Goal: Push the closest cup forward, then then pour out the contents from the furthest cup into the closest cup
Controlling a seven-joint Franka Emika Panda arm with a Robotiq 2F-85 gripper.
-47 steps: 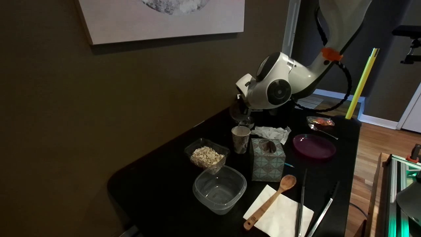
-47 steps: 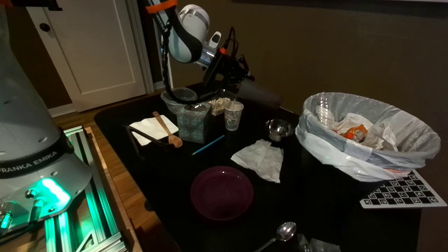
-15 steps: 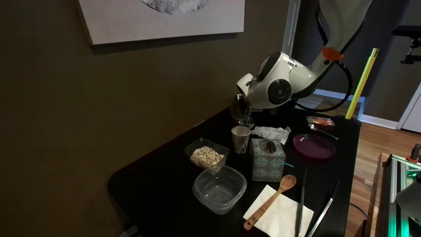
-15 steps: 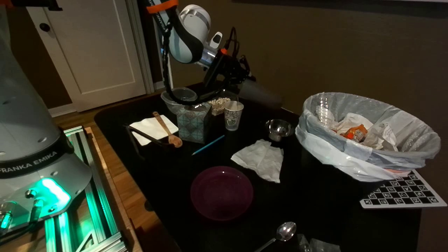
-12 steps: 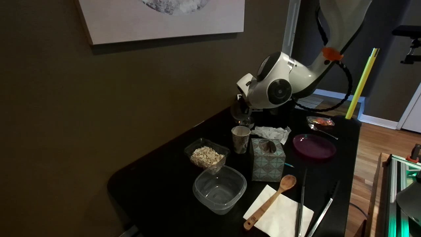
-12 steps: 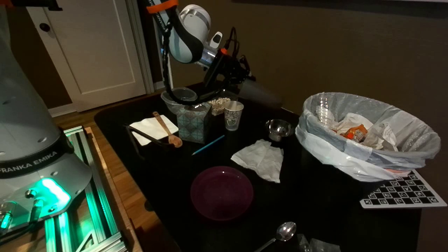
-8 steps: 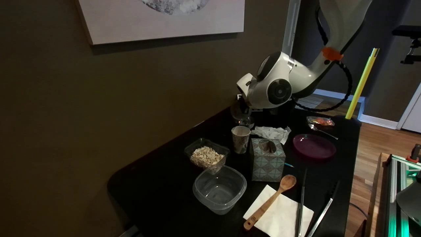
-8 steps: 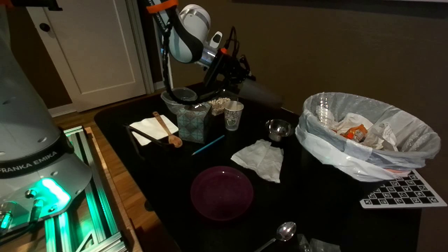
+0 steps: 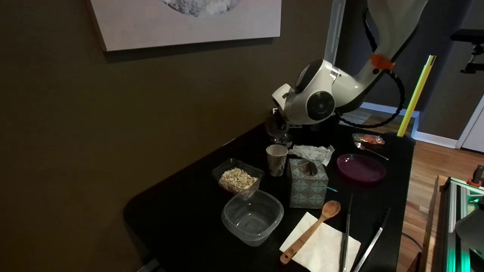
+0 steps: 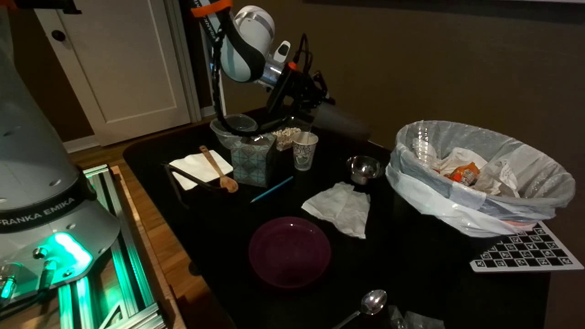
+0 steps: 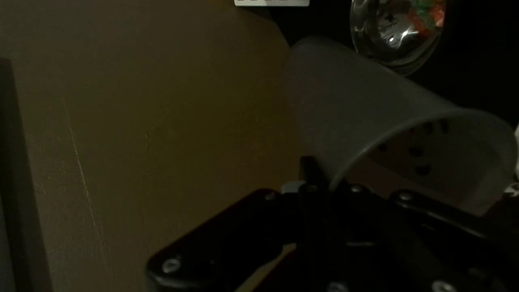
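A grey cup (image 11: 365, 93) hangs tilted from my gripper (image 11: 329, 182), which is shut on one side of its rim. Its mouth faces back toward the gripper and to the lower right of the wrist view. Dark spots show inside; whether they are contents or markings I cannot tell. In an exterior view the grey cup (image 10: 340, 121) looks blurred and lies slantwise above the table, base lower than the gripper. The patterned white paper cup (image 10: 304, 151) stands upright on the table, below and beside my gripper. Which is closest or furthest I cannot settle.
A small shiny bowl (image 10: 363, 169), with red and green pieces inside in the wrist view, stands below the grey cup. Around are a tissue box (image 10: 251, 160), a container of oats (image 9: 238, 179), a clear tub (image 9: 252, 219), a purple plate (image 10: 290, 251) and a lined bin (image 10: 480, 183).
Over three seconds my gripper and the grey cup have shifted only very slightly, toward the bin's side. The paper cup and other table things have stayed in place.
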